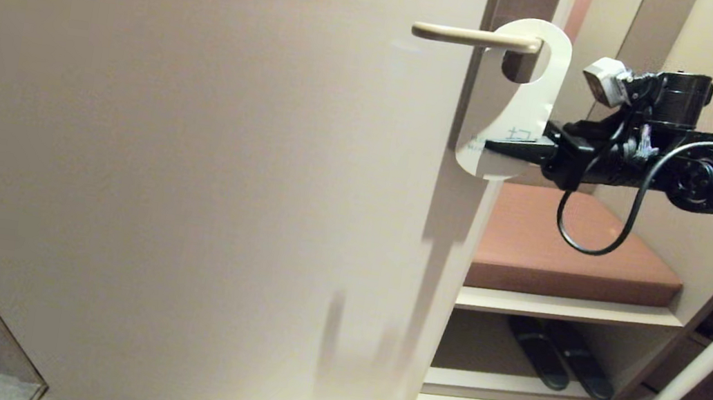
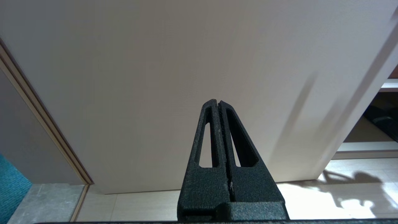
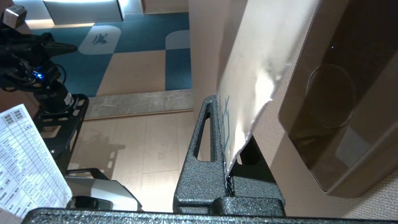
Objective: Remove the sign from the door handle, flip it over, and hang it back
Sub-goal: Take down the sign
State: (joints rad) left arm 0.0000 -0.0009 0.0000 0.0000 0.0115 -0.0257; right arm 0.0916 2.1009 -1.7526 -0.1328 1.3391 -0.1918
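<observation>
1. The sign (image 1: 525, 105) hangs in the upper right of centre of the head view, its oval hole threaded over the door handle (image 1: 477, 37); the white face with blue text is the one showing, so the turn-over has not yet been done.

2. The sign hangs tilted, not plumb: its top hooks round the elbow of the handle while its lower end swings out toward the left of the frame; this is probably because the right gripper (image 1: 500, 147) has it by the lower part and bears it off the vertical.

3. The right gripper reaches in level from the right edge of the head view; its fingers are pressed together on the card, pinching it near the blue lettering; in the right wrist view the white sheet (image 3: 248, 93) runs down into the seam between the two black fingers (image 3: 202, 149), which confirms the pinch.

4. The grip sits low on the sign, well away from the hole; a fair reading is that this leaves the loop end free to slide along and off the free tip of the lever, at the left end of the handle.

5. The left gripper (image 2: 219, 104) is idle at the lower middle of its own wrist view, fingers shut on nothing, pointing at the lower part of the door (image 1: 193, 170); it plays no part at this step.

6. Judgement: the task is at its first stage, grasp made and removal pending; the thin card may bend or slip if it is pulled against the lever instead of along it.
</observation>
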